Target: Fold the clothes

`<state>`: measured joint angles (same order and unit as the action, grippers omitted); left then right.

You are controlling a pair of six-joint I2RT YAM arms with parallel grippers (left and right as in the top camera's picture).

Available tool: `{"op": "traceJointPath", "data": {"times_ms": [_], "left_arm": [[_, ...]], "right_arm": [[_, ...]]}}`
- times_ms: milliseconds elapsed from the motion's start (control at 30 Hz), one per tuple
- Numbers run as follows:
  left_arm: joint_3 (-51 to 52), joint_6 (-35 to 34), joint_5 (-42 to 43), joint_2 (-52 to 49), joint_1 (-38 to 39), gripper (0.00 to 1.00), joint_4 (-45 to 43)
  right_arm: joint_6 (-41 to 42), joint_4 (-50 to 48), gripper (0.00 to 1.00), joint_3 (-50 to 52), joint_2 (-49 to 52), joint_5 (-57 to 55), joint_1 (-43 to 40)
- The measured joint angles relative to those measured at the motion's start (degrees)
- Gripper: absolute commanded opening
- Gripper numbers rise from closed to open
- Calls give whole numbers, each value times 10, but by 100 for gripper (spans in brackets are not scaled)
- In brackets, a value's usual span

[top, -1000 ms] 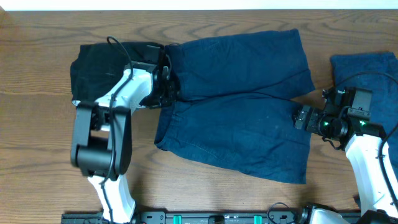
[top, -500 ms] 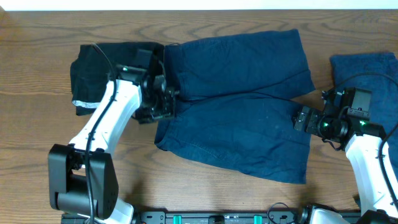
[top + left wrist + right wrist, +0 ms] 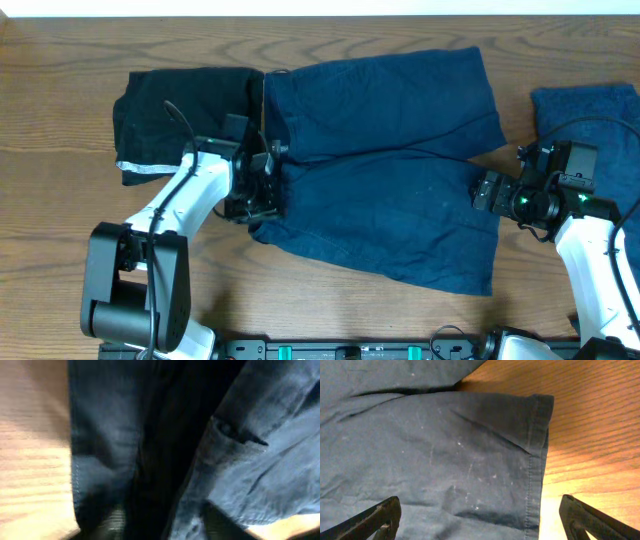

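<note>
The navy shorts [image 3: 390,170] lie spread flat mid-table, waistband to the left. A black piece [image 3: 175,105] with a white edge strip [image 3: 145,167] lies at their upper left. My left gripper [image 3: 268,185] is down on the waistband's lower part. In the blurred left wrist view the shorts [image 3: 110,435] fill most of the frame, and a dark fold runs between the narrowed fingers of the left gripper [image 3: 167,522]; a grip does not show. My right gripper [image 3: 480,190] hovers open over the lower leg's hem. In its wrist view the right gripper [image 3: 480,520] straddles that hem [image 3: 535,460].
Another navy piece [image 3: 600,115] lies at the far right, partly under the right arm. Bare wooden table [image 3: 60,220] surrounds the clothes. The arm bases stand along the near edge.
My left gripper slid along the waistband toward the near edge. Its jaws opened wide and have since narrowed again. The right arm stayed still.
</note>
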<state>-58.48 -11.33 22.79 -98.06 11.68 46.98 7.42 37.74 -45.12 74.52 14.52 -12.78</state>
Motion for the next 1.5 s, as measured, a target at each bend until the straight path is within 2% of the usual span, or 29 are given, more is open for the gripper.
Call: {"op": "traceJointPath", "data": {"times_ms": [67,233,300,400,433,467,667,833,867,900,1033,1067,1100,1167,1233,1400,1500], "left_arm": [[13,3,7,0,1,6,-2],[57,6,11,0,1,7,-21],[84,3,8,0,0,12,-50],[99,-12,16,8,0,66,-68],[100,-20,16,14,3,72,-70],[100,-28,14,19,6,72,-72],[99,-54,0,27,8,73,-76],[96,-56,7,29,7,73,-74],[96,-56,11,30,5,73,-75],[96,-56,14,32,5,73,-78],[96,-56,24,66,8,72,-84],[96,-56,26,82,10,69,-90],[96,-57,27,97,13,62,-98],[96,-60,28,124,21,39,-123],[96,-55,27,142,29,23,-167],[95,-54,1,134,49,20,-263],[94,-54,-8,115,55,19,-279]], "right_arm": [[0,1,99,0,0,0,0],[0,1,99,0,0,0,0],[0,1,99,0,0,0,0],[0,2,99,0,0,0,0],[0,2,99,0,0,0,0],[0,2,99,0,0,0,0],[0,-2,97,0,0,5,0],[0,-3,90,-2,0,44,0],[0,-3,86,-4,0,51,0],[-1,-5,79,-6,0,55,0],[-2,-22,26,-9,0,73,0],[-2,-30,16,-9,1,78,0],[0,-40,11,-9,3,82,0],[-1,-59,2,-10,11,89,0],[1,-79,1,-11,28,95,0],[2,-101,1,-14,104,87,0],[0,-99,1,-14,143,71,0]]}}
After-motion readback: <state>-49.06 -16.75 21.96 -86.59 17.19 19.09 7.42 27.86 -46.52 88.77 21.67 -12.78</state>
